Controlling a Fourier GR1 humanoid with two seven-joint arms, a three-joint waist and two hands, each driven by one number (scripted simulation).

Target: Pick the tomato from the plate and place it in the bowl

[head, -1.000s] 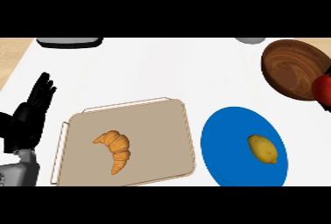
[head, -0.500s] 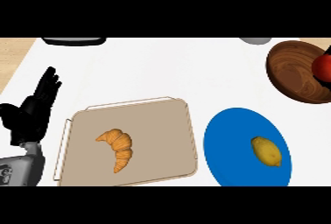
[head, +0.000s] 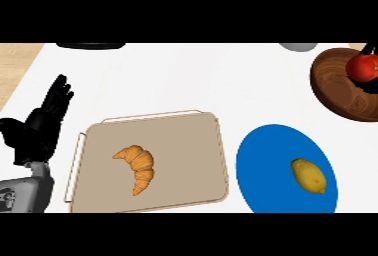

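While left hand [head: 40, 127] rests, right hand lowers tomato [head: 362, 67] into bowl [head: 339, 92].

The worktop [head: 184, 75] is white and flat; at its far left edge a strip of light wood shows. A tan tray [head: 184, 160] with thin handles lies near the front, left of the middle; just beside it on the right lies a round blue plate [head: 269, 170]. A brown wooden bowl [head: 339, 95] sits at the far right, well apart from the tray. At the back edge a dark thing [head: 92, 45] shows on the left and a grey thing [head: 299, 46] on the right; both are cut off, so I cannot tell what they are.
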